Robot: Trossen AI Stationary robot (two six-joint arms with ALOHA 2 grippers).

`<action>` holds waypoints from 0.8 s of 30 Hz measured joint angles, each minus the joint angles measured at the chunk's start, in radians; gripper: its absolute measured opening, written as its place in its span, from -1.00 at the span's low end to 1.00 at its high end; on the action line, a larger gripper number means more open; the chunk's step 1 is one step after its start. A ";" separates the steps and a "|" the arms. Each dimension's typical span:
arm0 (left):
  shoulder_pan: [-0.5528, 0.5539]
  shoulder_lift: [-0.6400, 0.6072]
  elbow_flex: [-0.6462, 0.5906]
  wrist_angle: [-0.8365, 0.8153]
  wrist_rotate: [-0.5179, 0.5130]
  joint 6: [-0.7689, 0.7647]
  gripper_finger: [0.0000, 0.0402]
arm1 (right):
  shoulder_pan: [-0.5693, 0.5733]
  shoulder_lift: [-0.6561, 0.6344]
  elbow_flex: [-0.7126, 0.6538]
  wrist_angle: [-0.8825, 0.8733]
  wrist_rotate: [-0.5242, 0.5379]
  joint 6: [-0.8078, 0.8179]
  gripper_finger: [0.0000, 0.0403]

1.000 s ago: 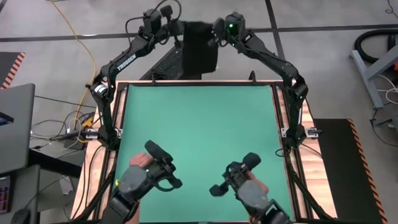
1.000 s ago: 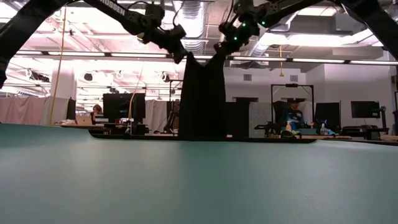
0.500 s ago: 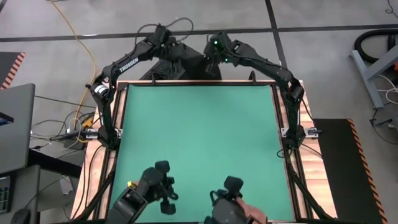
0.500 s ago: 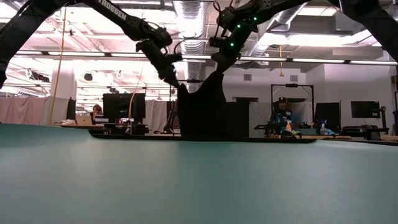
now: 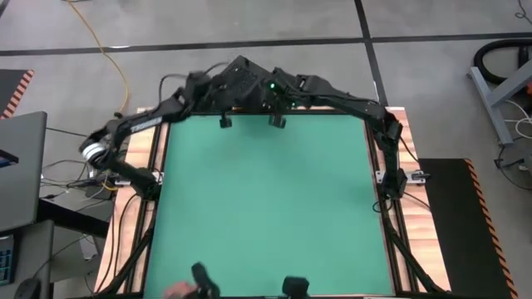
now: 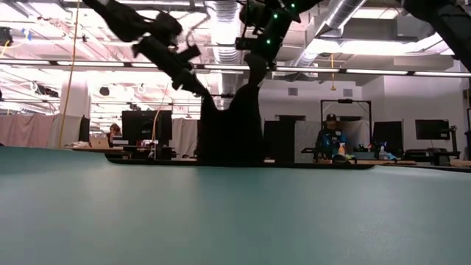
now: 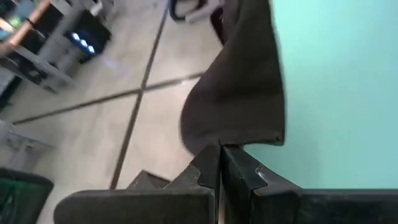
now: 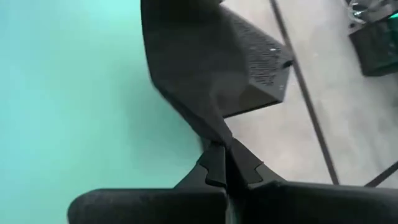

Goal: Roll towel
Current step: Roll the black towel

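Both arms have swung lower and nearer since a second ago, carrying the towel (image 6: 232, 125) from beyond the table's far edge down toward the green mat (image 5: 266, 199); the left gripper (image 7: 221, 163) is clamped on one top corner and the right gripper (image 8: 219, 163) on the other; the cloth hangs between them at the mat's far edge; the laying-out step seems in hand; next, draping it flat calls for drawing both corners evenly over the mat before any rolling.
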 joint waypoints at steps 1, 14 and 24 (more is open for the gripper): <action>-0.012 -0.040 -0.056 0.051 -0.006 -0.015 -1.00 | 0.016 0.000 0.000 -0.013 0.003 0.010 -0.96; -0.255 -0.411 -0.513 0.268 -0.184 -0.208 -1.00 | 0.329 -0.024 -0.083 -0.090 0.148 0.164 -0.96; -0.577 -0.644 -0.660 0.263 -0.298 -0.406 -1.00 | 0.536 -0.203 -0.562 0.322 0.205 0.323 -0.96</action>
